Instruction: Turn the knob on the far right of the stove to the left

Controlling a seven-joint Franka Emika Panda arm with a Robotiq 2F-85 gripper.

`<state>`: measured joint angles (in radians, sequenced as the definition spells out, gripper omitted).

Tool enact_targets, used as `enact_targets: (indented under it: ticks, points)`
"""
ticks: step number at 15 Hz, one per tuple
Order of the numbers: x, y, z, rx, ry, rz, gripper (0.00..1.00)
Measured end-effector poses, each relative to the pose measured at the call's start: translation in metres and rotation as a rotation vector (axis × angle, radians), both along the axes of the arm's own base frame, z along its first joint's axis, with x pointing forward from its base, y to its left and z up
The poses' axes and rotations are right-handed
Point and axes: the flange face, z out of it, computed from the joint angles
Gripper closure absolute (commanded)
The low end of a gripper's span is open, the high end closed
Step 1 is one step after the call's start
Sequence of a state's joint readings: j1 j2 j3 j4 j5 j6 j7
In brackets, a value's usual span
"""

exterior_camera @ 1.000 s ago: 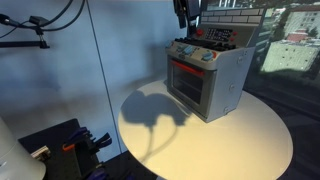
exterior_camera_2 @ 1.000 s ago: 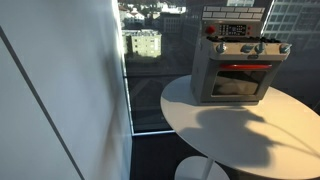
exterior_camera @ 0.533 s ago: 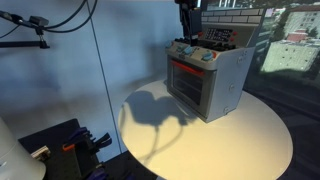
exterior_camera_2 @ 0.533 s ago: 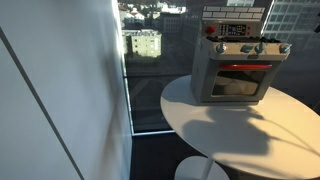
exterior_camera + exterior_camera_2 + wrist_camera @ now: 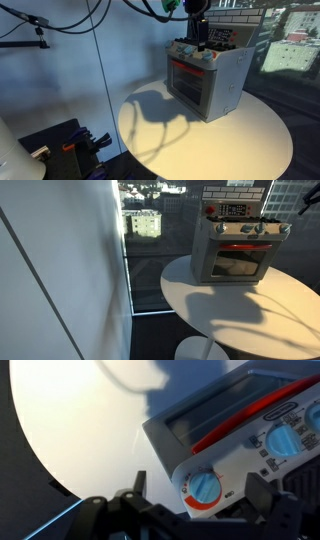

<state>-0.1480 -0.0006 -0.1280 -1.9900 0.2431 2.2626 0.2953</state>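
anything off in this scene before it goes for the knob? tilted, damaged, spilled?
Nothing stands out. The toy stove sits upright on the round table, oven door shut, no spill visible. The end effector hangs open above its knob panel.

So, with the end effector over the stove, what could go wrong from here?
The end effector brackets one knob in the wrist view, with a neighbour close by, so it may turn the wrong one. The stove just stands on the table; a hard twist might slide it.
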Motion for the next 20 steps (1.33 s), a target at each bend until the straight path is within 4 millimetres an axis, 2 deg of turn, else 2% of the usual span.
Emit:
enact_targets:
  ticks: [8,20]
  points:
    - [0.022,-0.002,-0.022,0.037,-0.076,-0.061,0.00]
    - [0.038,0.011,-0.035,0.088,-0.203,-0.128,0.00]
